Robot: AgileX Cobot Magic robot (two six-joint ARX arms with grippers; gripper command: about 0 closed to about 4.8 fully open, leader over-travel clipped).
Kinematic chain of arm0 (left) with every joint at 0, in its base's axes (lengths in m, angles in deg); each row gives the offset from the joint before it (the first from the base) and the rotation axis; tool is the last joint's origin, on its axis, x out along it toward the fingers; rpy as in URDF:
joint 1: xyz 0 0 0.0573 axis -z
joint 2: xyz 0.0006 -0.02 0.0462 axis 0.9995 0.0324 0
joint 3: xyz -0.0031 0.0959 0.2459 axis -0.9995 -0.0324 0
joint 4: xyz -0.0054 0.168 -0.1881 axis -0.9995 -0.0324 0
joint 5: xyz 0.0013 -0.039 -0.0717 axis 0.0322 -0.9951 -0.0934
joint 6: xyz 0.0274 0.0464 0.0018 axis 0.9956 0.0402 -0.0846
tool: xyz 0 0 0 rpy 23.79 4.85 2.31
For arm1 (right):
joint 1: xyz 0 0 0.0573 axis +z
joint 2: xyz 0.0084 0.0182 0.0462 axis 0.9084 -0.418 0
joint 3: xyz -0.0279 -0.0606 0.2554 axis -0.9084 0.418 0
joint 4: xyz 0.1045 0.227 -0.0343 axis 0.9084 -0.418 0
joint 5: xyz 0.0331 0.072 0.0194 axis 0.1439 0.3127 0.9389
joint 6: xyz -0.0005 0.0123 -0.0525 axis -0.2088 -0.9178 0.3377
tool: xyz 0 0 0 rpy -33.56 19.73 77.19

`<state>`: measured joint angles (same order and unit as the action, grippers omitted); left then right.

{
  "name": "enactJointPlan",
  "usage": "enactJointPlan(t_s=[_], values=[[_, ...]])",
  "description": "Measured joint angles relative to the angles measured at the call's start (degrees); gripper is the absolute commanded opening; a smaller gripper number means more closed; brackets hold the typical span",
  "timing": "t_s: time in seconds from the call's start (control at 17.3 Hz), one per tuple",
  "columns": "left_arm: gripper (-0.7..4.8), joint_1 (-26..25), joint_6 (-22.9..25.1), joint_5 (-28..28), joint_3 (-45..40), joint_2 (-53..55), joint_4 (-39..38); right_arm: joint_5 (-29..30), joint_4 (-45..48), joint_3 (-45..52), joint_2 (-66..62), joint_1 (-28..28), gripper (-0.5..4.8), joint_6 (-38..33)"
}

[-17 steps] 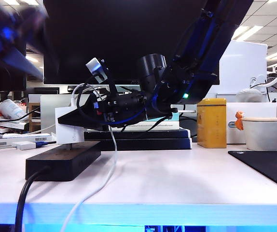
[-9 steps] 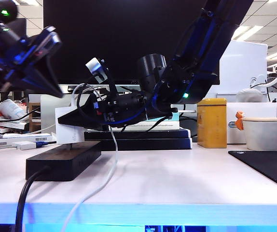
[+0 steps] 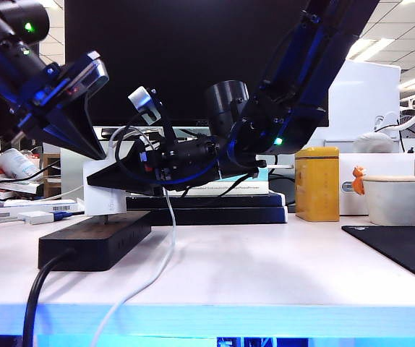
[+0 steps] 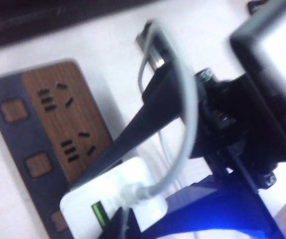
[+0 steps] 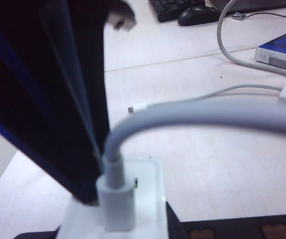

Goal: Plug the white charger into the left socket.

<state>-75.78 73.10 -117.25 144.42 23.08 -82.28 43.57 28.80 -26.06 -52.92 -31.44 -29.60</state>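
One white rectangular plastic charger (image 3: 104, 188) stands upright on the near end of one long, low black power strip (image 3: 95, 240), clamped between the two black fingers of the right gripper (image 3: 110, 181), which reaches in level from the right. Its thin white cable (image 3: 165, 246) loops up over that gripper and trails down to the white table (image 3: 265, 267). The left gripper (image 3: 95, 148) hangs above and just left of the charger, pointing down, its two fingers pressed together on nothing. Under it, the strip's wood-toned top face shows two socket groups (image 4: 66, 124), both open.
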Motion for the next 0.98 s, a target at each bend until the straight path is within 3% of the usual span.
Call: enactJointPlan(t_s=[0.98], values=[[-0.06, 1.9, 3.5, 3.3, 1.2, 0.9, -3.3, -1.1, -6.1, -0.7, 0.9, 0.7, 1.65, 2.3]])
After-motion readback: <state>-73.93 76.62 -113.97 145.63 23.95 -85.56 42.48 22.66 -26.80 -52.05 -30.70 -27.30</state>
